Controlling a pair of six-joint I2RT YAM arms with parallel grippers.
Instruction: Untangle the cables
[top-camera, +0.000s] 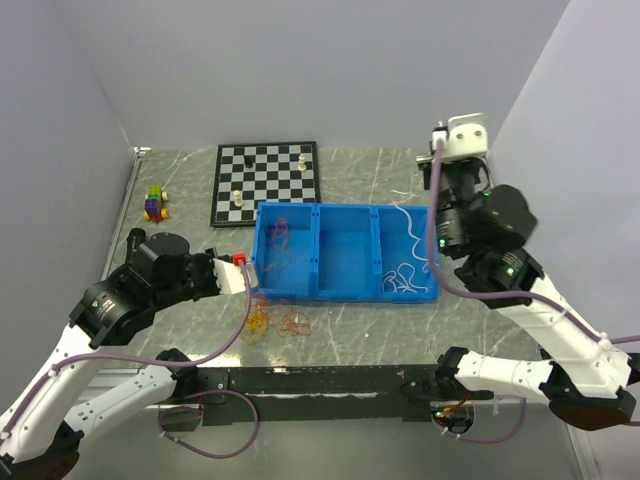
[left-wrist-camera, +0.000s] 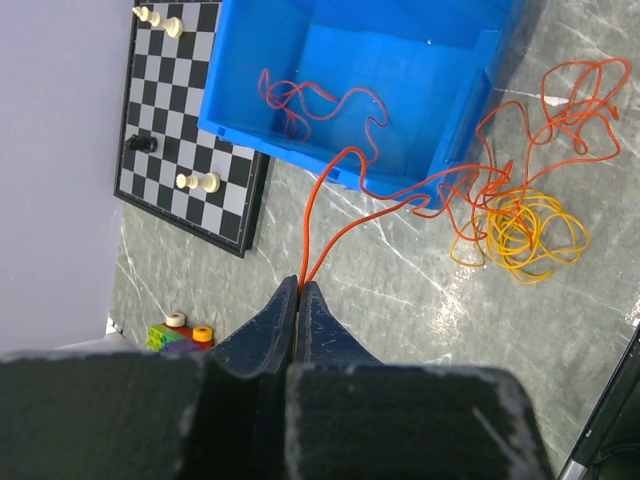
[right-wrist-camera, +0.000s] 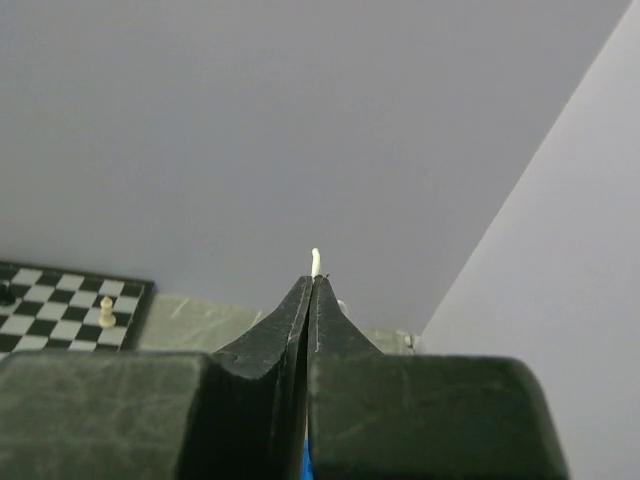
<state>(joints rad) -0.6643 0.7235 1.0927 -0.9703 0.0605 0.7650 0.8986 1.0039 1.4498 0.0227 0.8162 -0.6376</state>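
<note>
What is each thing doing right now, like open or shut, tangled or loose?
left gripper: shut on red cable.
right gripper: shut on white cable.
red cable: pinched, snarled with yellow cable.
white cable: tip pinched.
yellow cable: tangled heap outside bin.
bin: upright, cables in both end compartments.
chess pieces: standing.

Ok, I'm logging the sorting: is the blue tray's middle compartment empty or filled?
Empty: the middle compartment shows bare blue floor; red cable lies in the left one, white cable in the right.
</note>
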